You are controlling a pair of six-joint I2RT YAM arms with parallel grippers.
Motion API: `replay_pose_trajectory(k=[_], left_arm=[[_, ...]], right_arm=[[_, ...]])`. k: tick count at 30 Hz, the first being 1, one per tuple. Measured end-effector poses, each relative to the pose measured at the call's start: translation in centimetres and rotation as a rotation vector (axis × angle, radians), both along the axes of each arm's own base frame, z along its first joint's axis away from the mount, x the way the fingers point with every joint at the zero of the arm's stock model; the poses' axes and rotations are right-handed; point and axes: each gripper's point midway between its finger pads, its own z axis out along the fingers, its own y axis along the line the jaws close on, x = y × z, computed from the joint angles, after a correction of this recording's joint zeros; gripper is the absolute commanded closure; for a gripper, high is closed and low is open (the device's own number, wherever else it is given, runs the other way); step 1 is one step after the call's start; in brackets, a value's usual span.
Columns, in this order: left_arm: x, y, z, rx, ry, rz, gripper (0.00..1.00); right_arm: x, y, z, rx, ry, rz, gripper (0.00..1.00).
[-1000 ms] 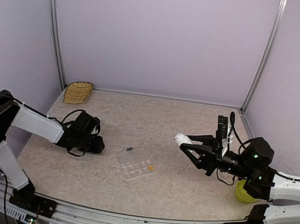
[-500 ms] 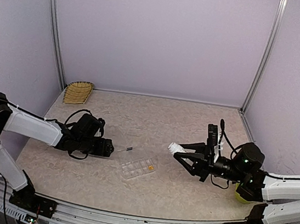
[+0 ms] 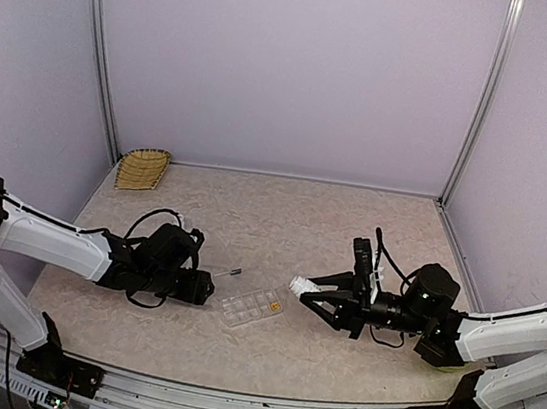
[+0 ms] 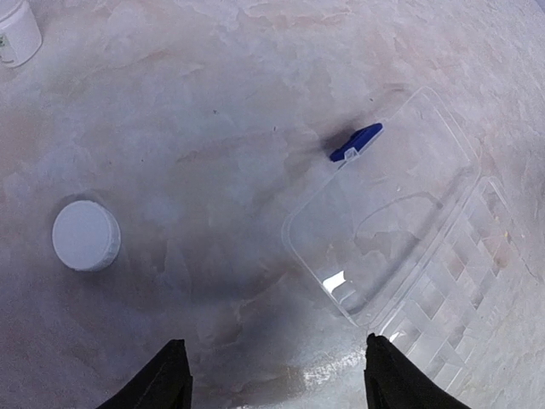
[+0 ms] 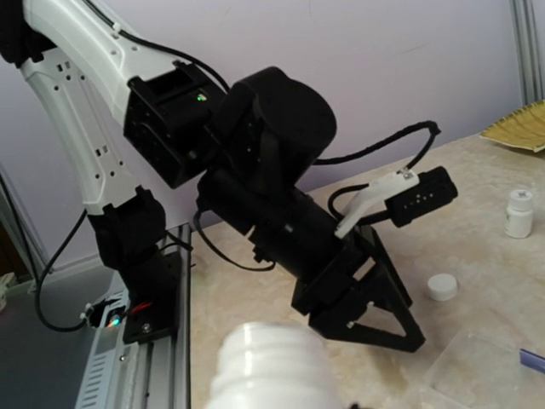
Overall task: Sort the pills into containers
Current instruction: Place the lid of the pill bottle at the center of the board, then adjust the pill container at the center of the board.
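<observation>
1. Nearest me, the right gripper (image 3: pixel 314 293) is clamping an uncapped white bottle (image 3: pixel 299 285), mouth pointing toward the box (image 3: pixel 237 313). I am reading this as the pouring step about to begin.
2. The left gripper (image 4: pixel 274 345) is hanging low just beside the box, its fingers (image 4: pixel 162 379) well apart with nothing between them (possibly there to steady it).
3. The only pills (image 3: pixel 276 307) I am making out are an orange speck in a cell at the box's right end. Any inside the bottle are hidden from me.
4. Next I am expecting to need the mouth right over a cell and a slow tilt, or pills will be scattering.
5. The left wrist view is giving me the flipped-open lid (image 4: pixel 383 204), its blue latch (image 4: pixel 356 142), a loose cap (image 4: pixel 86 235) and a spare bottle (image 4: pixel 17 30). The top view is showing neither cap nor spare bottle, but it alone is showing the orange speck; the basket (image 3: pixel 144 167) in the far corner is showing in the right wrist view too.
</observation>
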Motion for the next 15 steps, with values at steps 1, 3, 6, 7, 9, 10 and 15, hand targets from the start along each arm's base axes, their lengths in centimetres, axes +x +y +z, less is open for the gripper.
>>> replay_pose_trajectory(k=[1, 3, 6, 7, 9, 10, 15], left_arm=[[-0.2, 0.0, -0.1, 0.004, 0.004, 0.000, 0.39], [-0.4, 0.0, -0.4, 0.011, 0.010, 0.001, 0.43], [-0.6, 0.0, -0.8, 0.027, 0.016, 0.002, 0.45], [-0.7, 0.0, -1.0, 0.033, 0.018, 0.000, 0.45], [-1.0, -0.1, -1.4, 0.045, 0.025, -0.006, 0.46], [-1.1, -0.1, -1.7, 0.050, 0.030, -0.009, 0.47], [-1.3, -0.2, -2.8, 0.083, 0.047, -0.017, 0.48]], right_arm=[[0.0, 0.0, 0.0, 0.001, 0.001, 0.003, 0.89], [-0.1, 0.0, 0.0, 0.002, 0.002, 0.007, 0.89], [-0.1, 0.1, 0.0, 0.003, 0.001, 0.010, 0.88], [-0.1, 0.1, 0.0, 0.003, 0.001, 0.010, 0.88], [-0.1, 0.1, 0.0, 0.003, 0.001, 0.010, 0.88], [-0.2, 0.1, 0.0, 0.003, 0.001, 0.011, 0.87], [-0.2, 0.1, 0.0, 0.003, 0.001, 0.012, 0.87]])
